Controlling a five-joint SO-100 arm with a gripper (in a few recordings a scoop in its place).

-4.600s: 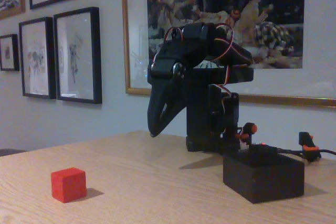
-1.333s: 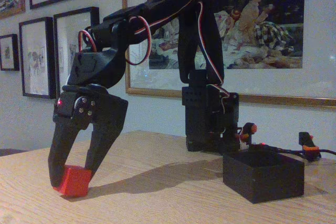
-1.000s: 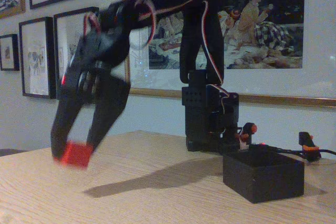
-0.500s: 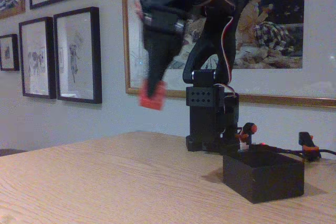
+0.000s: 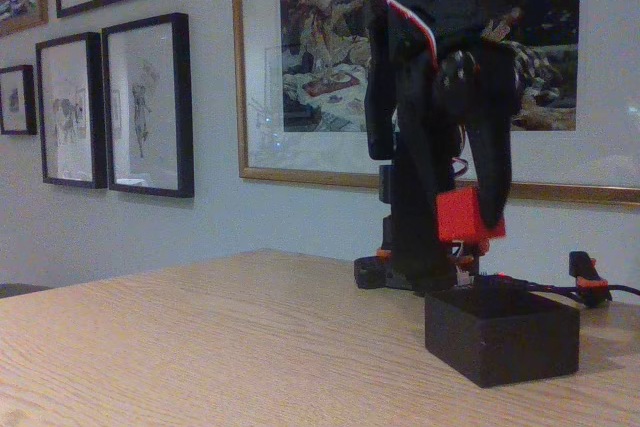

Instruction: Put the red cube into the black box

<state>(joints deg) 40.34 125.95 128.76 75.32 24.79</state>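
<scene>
A pale wooden table (image 5: 200,347) runs across the fixed view, and behind it a light wall carries several framed pictures (image 5: 148,102), the biggest one in a wood frame right behind the robot. On the table's right side sits the black box (image 5: 502,335), low and matte, its open top facing up. Above the box hangs the gripper (image 5: 462,212), pointing down from the dark arm, its two black fingers closed in on the red cube (image 5: 467,215). One finger (image 5: 492,172) crosses the cube's right face; the other presses from the left. The cube is clear of the table, held in the air just above the box's near-left rim, not touching it. Behind the box, the arm's base with orange-red knobs (image 5: 588,282) and cables stands against the wall.
</scene>
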